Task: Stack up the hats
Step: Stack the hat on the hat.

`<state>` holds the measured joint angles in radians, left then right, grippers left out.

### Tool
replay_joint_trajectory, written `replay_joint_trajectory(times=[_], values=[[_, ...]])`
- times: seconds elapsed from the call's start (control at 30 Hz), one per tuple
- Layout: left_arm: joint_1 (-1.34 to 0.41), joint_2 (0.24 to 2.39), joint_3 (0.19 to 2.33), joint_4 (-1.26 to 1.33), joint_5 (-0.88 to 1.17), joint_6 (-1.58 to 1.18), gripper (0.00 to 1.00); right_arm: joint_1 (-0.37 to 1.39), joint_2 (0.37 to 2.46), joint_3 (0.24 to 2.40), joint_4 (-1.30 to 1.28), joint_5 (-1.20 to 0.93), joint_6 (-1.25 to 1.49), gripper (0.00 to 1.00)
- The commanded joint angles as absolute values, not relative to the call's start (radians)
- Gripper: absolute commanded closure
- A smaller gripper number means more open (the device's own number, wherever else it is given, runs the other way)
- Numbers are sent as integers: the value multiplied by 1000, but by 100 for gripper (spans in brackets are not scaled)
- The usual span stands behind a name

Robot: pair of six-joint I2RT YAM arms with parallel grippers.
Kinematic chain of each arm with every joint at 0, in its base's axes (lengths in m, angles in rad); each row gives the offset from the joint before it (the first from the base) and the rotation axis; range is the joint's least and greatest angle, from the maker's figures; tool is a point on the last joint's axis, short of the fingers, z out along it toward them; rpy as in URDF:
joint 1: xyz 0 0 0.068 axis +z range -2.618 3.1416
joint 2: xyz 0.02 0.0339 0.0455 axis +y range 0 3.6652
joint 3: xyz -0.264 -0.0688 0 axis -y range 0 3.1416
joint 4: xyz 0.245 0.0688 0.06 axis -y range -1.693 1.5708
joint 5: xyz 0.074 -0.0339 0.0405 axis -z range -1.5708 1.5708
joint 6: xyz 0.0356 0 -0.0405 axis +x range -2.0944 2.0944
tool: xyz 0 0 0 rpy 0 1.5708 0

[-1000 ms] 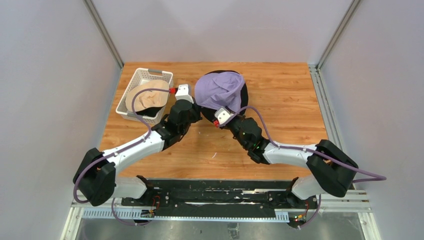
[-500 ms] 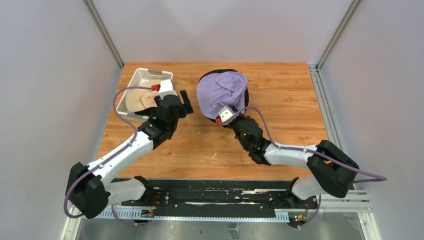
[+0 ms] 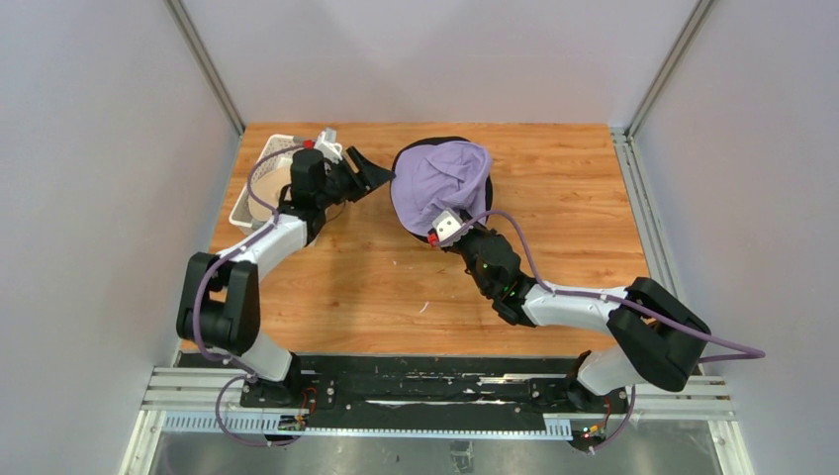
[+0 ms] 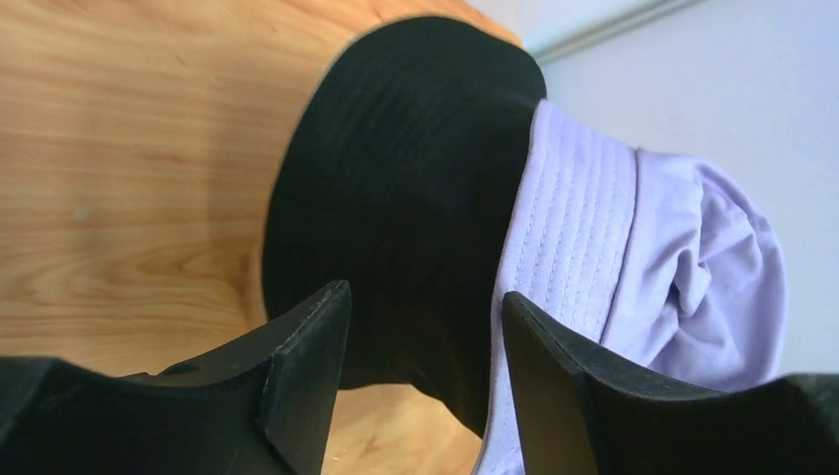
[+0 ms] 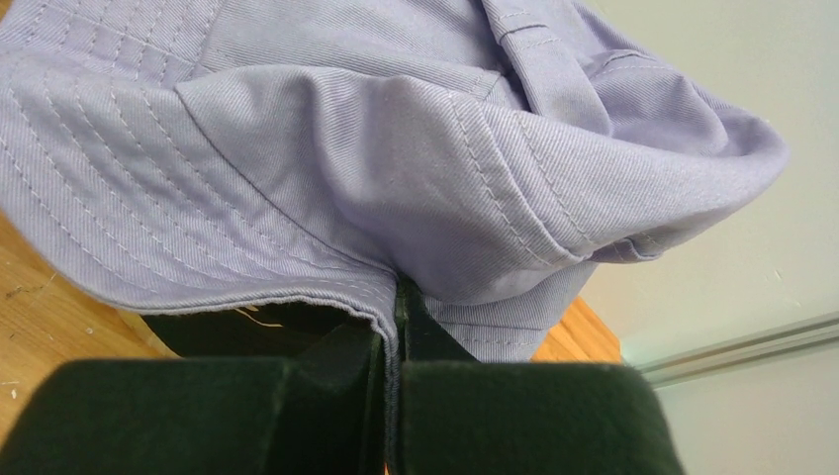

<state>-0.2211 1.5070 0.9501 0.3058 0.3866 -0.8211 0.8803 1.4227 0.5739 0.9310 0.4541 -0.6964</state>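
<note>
Wooden counter (image 3: 564, 267): my right hand (image 5: 394, 322) pinches the lavender hat (image 5: 326, 148) at its brim; left hand (image 4: 425, 307) spread, empty, black hat (image 4: 396, 168) just ahead.

No readable text, label, brand, number or sign is showing anywhere in these views, neither on the fabric, the arms nor the wooden surface (image 3: 554, 198).

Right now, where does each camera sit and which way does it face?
Top external: above and behind the bases, looking down on the wooden table; both arms show.
Left wrist: faces the black fabric bucket hat past the open left gripper.
Right wrist: faces the lavender fabric bucket hat; right gripper shut on its brim.
Shared: all show the lavender hat.
</note>
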Motion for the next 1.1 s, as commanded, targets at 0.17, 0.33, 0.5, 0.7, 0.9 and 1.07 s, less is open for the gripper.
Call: replay_joint_trajectory(times=[0.17,0.33,0.5,0.7,0.9,1.07], values=[[-194,1537,932,582,709,-989,38,854,1408,573,956,493,-685,99],[-192,1547,923,636,744,-1018,39,852,1411,573,960,494,-684,99],[-190,1596,936,678,780,-1045,47,851,1404,572,960,495,-686,99],[-190,1625,949,678,790,-1042,47,853,1400,569,963,493,-683,99],[-190,1657,959,700,793,-1051,55,850,1410,569,966,491,-680,99],[-189,1714,952,928,798,-1189,79,851,1422,572,968,498,-685,99]])
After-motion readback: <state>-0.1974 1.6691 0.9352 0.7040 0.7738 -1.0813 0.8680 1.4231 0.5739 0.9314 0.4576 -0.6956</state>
